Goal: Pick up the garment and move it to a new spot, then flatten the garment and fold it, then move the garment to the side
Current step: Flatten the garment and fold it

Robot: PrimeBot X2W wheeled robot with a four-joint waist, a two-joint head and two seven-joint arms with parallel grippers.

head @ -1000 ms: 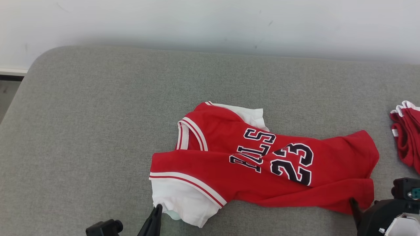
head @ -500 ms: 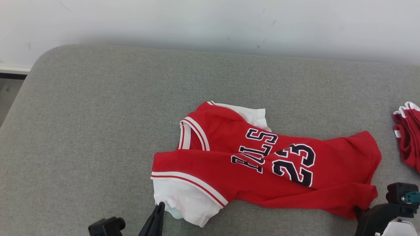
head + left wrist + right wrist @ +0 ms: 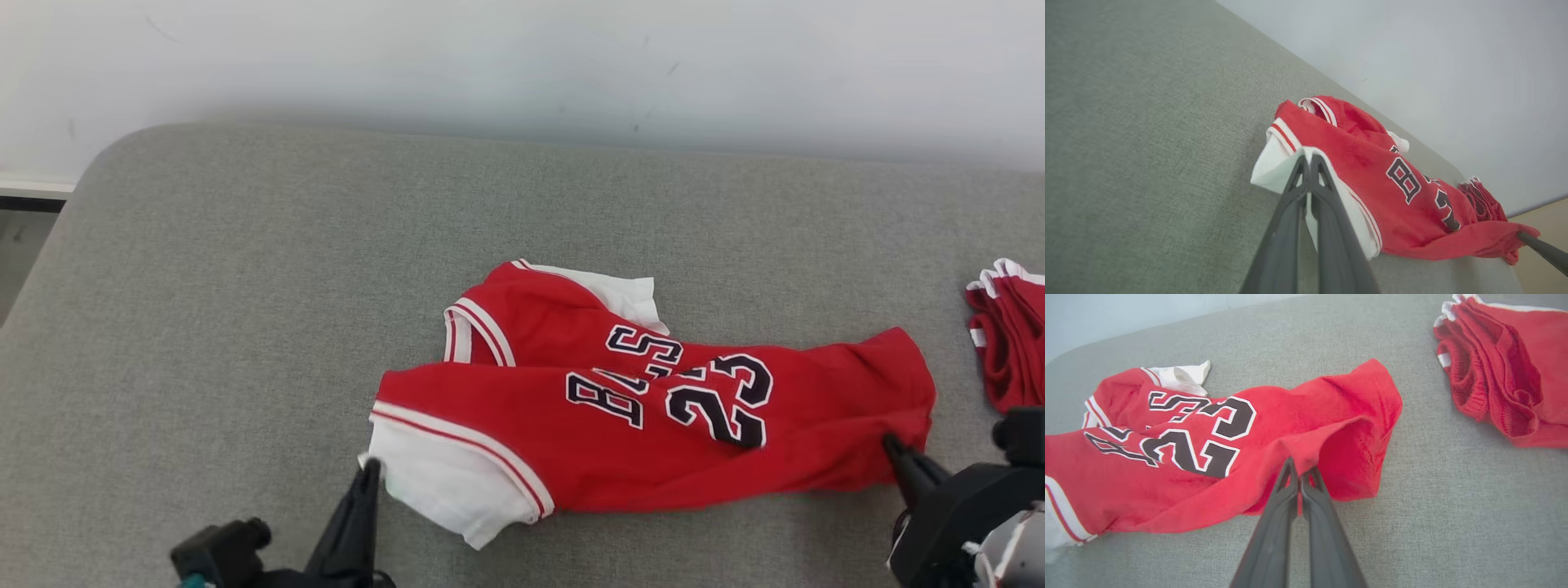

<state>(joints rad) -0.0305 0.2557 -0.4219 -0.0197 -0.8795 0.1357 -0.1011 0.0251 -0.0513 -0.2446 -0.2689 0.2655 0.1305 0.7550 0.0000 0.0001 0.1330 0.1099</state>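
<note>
The garment (image 3: 653, 408) is a red jersey with white sleeves and a black "23", lying crumpled across the grey cushion (image 3: 245, 286). My left gripper (image 3: 371, 469) is shut on its white sleeve at the near left; in the left wrist view the left gripper (image 3: 1306, 157) pinches the white cloth of the garment (image 3: 1372, 163). My right gripper (image 3: 890, 443) is shut on the red hem at the near right; the right wrist view shows the right gripper (image 3: 1300, 467) biting a raised fold of the garment (image 3: 1249, 437). Both pinched edges are lifted a little off the cushion.
A second red garment (image 3: 1008, 335) lies bunched at the cushion's right edge, also seen as a red pile (image 3: 1502, 375) in the right wrist view. A pale wall (image 3: 522, 57) runs behind the cushion. The cushion's rounded left corner (image 3: 106, 155) drops off to the floor.
My right gripper closed on the red hem. Both grippers have moved up a little, lifting the near edge of the jersey slightly, so the lettering has bunched.
</note>
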